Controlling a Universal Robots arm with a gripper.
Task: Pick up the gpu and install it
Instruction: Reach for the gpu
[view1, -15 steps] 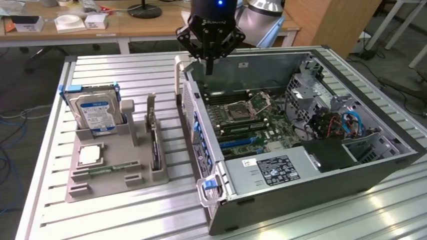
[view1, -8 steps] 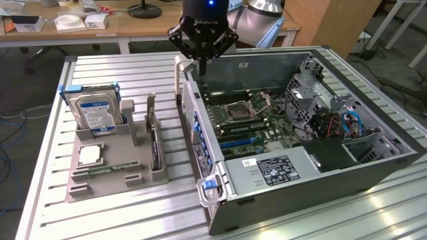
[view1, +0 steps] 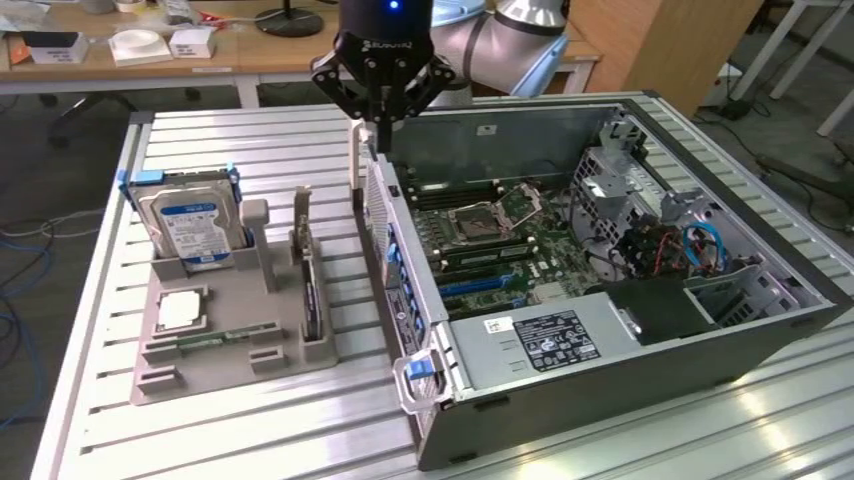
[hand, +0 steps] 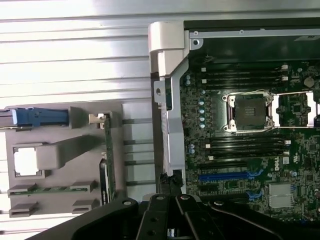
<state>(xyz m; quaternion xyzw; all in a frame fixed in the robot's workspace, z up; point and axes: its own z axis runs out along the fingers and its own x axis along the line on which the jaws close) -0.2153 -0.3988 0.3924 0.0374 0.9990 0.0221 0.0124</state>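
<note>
Pincer (view1: 380, 138) is pinched shut on nothing, hovering right over the rear wall edge of the open metal case (view1: 627, 375), while the thin flat gpu (view1: 310, 290) stands edge-on in the grey moulded tray (view1: 234, 300) on the ribbed surface (view1: 227, 440), just beside the case.

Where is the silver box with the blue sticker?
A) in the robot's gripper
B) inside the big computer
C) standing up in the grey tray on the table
C: the hard drive stands upright in a slot at the back of the grey tray, outside the open computer case.
</note>
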